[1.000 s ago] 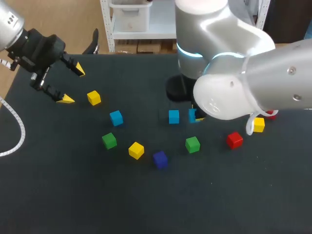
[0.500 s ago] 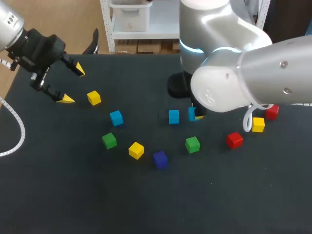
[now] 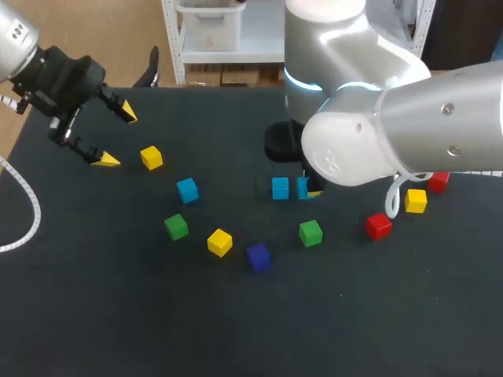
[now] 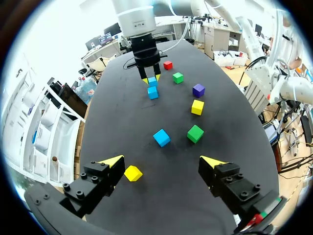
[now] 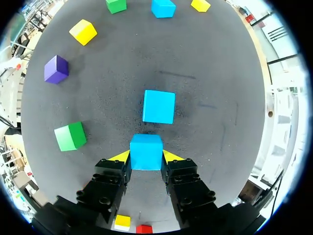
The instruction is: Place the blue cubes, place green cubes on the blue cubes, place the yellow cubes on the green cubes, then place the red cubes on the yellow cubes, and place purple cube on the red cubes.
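Observation:
My right gripper (image 5: 145, 156) is shut on a blue cube (image 5: 146, 152), held low over the table just right of a second blue cube (image 3: 280, 188) that lies right ahead of the fingers. A third blue cube (image 3: 187, 189) lies further left. Two green cubes (image 3: 176, 227) (image 3: 310, 232), yellow cubes (image 3: 151, 157) (image 3: 219, 242) (image 3: 416, 201), red cubes (image 3: 378, 226) (image 3: 438, 180) and a purple cube (image 3: 258, 256) lie scattered singly. My left gripper (image 3: 115, 137) hangs open and empty at the far left, beside one yellow cube (image 4: 133, 173).
The black table (image 3: 118, 314) has free room along its front half. My right arm's bulky body (image 3: 369, 141) hides the table's back right part in the head view.
My right arm has shifted the held blue cube a little to the left, closer to the second blue cube. The left arm has kept still.

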### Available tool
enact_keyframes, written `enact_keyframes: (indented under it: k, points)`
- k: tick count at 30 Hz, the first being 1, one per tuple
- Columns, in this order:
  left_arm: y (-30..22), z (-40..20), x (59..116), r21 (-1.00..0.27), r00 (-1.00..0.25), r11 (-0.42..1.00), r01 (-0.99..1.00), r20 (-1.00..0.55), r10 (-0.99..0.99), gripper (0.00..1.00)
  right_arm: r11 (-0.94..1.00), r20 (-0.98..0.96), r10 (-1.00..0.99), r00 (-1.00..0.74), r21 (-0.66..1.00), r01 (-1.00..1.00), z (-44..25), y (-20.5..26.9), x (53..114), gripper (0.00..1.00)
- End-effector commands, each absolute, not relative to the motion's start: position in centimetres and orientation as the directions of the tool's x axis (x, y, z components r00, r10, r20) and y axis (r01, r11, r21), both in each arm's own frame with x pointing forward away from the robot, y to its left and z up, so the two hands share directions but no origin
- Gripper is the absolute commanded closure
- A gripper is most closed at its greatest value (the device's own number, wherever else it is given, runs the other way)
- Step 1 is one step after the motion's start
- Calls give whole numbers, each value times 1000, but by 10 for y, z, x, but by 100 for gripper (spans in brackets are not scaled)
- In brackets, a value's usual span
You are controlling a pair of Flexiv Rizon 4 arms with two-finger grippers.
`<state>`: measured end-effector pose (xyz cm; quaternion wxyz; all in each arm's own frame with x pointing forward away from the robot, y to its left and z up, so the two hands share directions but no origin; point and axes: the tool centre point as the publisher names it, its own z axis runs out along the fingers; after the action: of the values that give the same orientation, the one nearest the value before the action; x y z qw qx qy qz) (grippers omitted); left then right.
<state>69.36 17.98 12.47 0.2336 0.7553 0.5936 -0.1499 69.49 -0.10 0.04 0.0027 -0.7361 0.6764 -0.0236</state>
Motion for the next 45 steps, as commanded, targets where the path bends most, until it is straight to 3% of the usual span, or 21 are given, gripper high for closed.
enact_keyframes:
  k: [1, 45]
  points:
    - [180, 125, 693, 177, 251, -186, 966, -503, 827, 0, -86, 29, -996, 85, -34, -996, -1, 0, 697, 100]
    - [180, 125, 693, 177, 251, -186, 966, -503, 827, 0, -57, 38, -998, 56, -27, -998, -7, -2, 705, 100]
